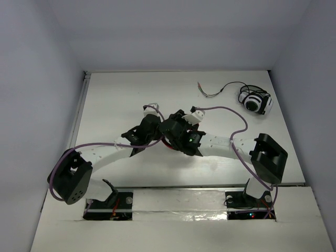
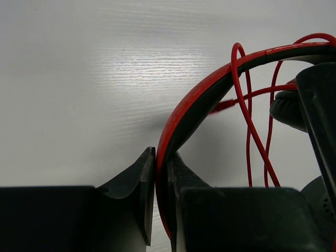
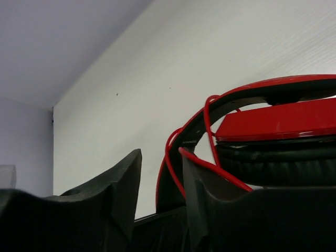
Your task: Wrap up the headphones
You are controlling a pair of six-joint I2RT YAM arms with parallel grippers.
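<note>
Saw little of the red over-ear headphones (image 3: 273,123) from above: buried under the two black wrists (image 1: 170,131) meeting mid-table, only a sliver of red peeking out at 6 o'clock of them. Could not judge either grip from that height.

Closest in the left wrist view, found the left gripper (image 2: 161,178) clenched on the red-and-black headband (image 2: 210,84), fingers pinching it edge-on at the 6 o'clock edge, the band's lower end cut off behind them. From the pinch, followed the band arching up toward 2 o'clock and out of frame. Noted loops of the long thin red cable (image 2: 247,100) hanging across the arch at 3 o'clock, crossing one another, ends not traceable. Made out part of a black ear pad (image 2: 286,107) beyond them, half covered by a dark slab (image 2: 320,121) at the right edge, too close and cropped to identify.

Found the right gripper (image 3: 160,163) released, jaws apart, headband and one cable strand standing in the gap nearer the 3 o'clock finger, another strand draped over that finger's tip. Just beyond, at 3 o'clock, saw a straight-edged red earcup (image 3: 252,126) over black padding, cut off by the frame.

Under everything, saw the white wood-grain table (image 1: 121,100). Well apart, at 2 o'clock from the grippers in the overhead view, spotted smaller white and black headphones (image 1: 255,101) near the far edge, thin dark cable (image 1: 218,90) trailing toward 9 o'clock.
</note>
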